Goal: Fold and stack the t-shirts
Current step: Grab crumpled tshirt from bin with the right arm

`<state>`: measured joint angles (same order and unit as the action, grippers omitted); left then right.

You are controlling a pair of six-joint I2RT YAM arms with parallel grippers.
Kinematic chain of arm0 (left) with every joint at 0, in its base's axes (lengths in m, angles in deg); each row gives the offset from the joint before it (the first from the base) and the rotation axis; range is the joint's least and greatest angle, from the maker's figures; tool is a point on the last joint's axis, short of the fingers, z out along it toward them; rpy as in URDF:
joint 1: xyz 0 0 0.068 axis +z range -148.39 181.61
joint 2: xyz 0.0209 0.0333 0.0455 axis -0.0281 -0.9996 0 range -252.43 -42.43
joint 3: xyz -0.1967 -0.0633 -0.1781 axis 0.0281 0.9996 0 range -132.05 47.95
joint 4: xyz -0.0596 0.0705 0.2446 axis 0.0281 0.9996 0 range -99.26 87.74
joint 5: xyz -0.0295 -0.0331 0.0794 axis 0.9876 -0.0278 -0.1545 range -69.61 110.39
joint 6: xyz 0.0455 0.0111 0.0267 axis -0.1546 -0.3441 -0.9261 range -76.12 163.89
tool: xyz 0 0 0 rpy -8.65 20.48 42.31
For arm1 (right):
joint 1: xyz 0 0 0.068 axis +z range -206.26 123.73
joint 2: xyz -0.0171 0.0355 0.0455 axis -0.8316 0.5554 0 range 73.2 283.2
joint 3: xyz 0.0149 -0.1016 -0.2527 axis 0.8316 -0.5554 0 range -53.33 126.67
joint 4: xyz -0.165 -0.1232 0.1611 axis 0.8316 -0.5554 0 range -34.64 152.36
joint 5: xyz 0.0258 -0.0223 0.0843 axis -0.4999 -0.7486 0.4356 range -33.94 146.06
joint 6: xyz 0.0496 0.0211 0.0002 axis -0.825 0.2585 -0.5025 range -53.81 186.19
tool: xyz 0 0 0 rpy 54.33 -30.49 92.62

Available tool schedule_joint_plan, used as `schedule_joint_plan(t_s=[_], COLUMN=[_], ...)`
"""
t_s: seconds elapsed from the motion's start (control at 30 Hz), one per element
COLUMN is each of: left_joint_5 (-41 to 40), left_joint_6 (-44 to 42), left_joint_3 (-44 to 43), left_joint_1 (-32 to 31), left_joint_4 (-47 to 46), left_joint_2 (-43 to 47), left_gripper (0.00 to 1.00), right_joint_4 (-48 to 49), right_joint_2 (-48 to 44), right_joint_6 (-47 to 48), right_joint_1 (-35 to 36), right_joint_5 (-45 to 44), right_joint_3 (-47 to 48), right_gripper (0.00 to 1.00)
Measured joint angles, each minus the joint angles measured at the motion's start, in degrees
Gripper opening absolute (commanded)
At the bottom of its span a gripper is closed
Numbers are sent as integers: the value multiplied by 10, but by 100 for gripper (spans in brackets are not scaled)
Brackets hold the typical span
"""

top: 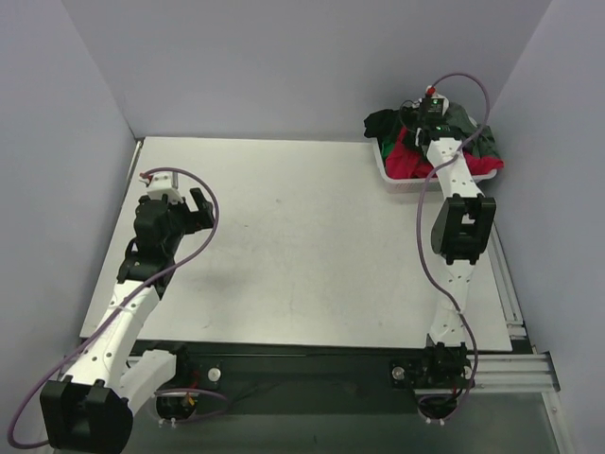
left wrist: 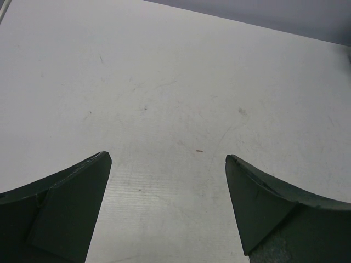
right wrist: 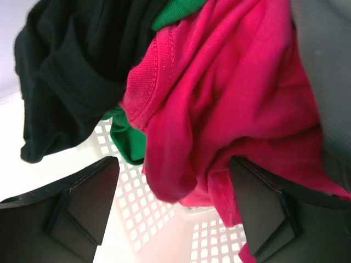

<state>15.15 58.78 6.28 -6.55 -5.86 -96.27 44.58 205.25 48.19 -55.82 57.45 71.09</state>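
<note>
Right gripper [right wrist: 173, 164] hangs inside the white plastic basket [top: 389, 176] at the far right corner of the table [top: 312, 246], fingers apart on either side of a drooping fold of the crimson t-shirt [right wrist: 230, 82] (no pinch on the cloth shows); the black t-shirt [right wrist: 71, 60] slumps to one side of that fold, a strip of the green t-shirt [right wrist: 129, 139] pokes out between them, and the basket's lattice floor shows below. The shirts lie heaped and unfolded in the basket, spilling over its rim; the right arm's purple cable [top: 463, 80] arcs above the heap. The right wall [top: 558, 142] stands just beside the basket and the far wall [top: 302, 66] close behind it, hemming that corner in. Left gripper [left wrist: 167, 158] hovers near the table's left edge, fingers spread wide over scuffed white tabletop, well apart from the basket; its own purple cable [top: 203, 222] loops beside it. White tabletop stretches between the two arms to the near edge.
</note>
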Motion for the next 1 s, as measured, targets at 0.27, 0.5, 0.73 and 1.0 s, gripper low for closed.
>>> schedule_joint_plan(t_s=[0.27,0.5,0.73,1.0], left_joint_5=[2,2,2,2], left_joint_6=[0,0,0,0], left_joint_3=[0,0,0,0], left_joint_1=[0,0,0,0], left_joint_4=[-2,-3,-13,-16], left_joint_2=[6,7,7,7], left_gripper=[97,97,97,97], right_joint_4=[-10,-12,-16,0], right_joint_2=[30,21,-77,-214], right_joint_6=[1,5,47,86], right_joint_1=[0,1,47,103], right_joint_5=[-1,-10,-83,-128], right_joint_3=[26,21,-13,2], right_gripper=[16,0,0,0])
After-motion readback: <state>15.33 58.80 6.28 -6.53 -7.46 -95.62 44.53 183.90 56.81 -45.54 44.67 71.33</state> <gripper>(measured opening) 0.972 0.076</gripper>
